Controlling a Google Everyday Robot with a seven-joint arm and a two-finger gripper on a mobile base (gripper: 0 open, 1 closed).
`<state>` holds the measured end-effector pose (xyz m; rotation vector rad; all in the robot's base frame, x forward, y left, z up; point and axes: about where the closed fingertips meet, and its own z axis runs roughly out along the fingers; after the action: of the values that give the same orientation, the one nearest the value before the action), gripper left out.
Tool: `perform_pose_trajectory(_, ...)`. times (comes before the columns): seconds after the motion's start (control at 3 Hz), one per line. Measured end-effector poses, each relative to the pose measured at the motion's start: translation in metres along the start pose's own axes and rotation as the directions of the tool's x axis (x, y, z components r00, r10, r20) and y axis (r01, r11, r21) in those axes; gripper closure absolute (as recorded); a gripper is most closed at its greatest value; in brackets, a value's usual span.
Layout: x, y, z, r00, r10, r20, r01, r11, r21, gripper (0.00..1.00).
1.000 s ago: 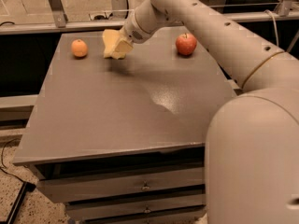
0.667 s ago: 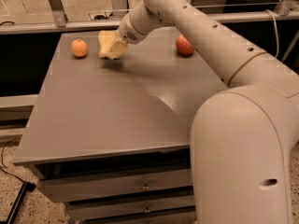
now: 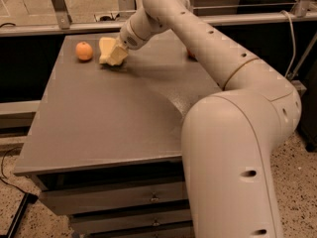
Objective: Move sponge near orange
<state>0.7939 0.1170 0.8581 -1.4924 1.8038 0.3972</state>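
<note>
The orange (image 3: 84,50) sits on the grey table (image 3: 99,118) near its far left corner. The pale yellow sponge (image 3: 105,48) is just right of the orange, low at the table surface, a small gap apart from the fruit. My gripper (image 3: 116,56) reaches in from the right at the end of the long white arm and is opening at the sponge's right side. The pale fingers blend with the foam, so the exact contact is hard to make out.
A sliver of the red apple (image 3: 189,54) shows behind my arm at the far right of the table. A metal rail (image 3: 59,29) runs behind the table's far edge. Drawers (image 3: 119,197) sit below the front edge.
My gripper has carried the sponge to the left and down, from mid-table height toward the orange. The gap between sponge and orange has shrunk. The orange has not moved.
</note>
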Motion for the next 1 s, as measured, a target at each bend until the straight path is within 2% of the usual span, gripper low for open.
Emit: perform_pose_trajectory(1.0,-0.0094,0.0012,0.0161,1.0,0.019,0.005,-0.019,0.9993,-0.033,0.12)
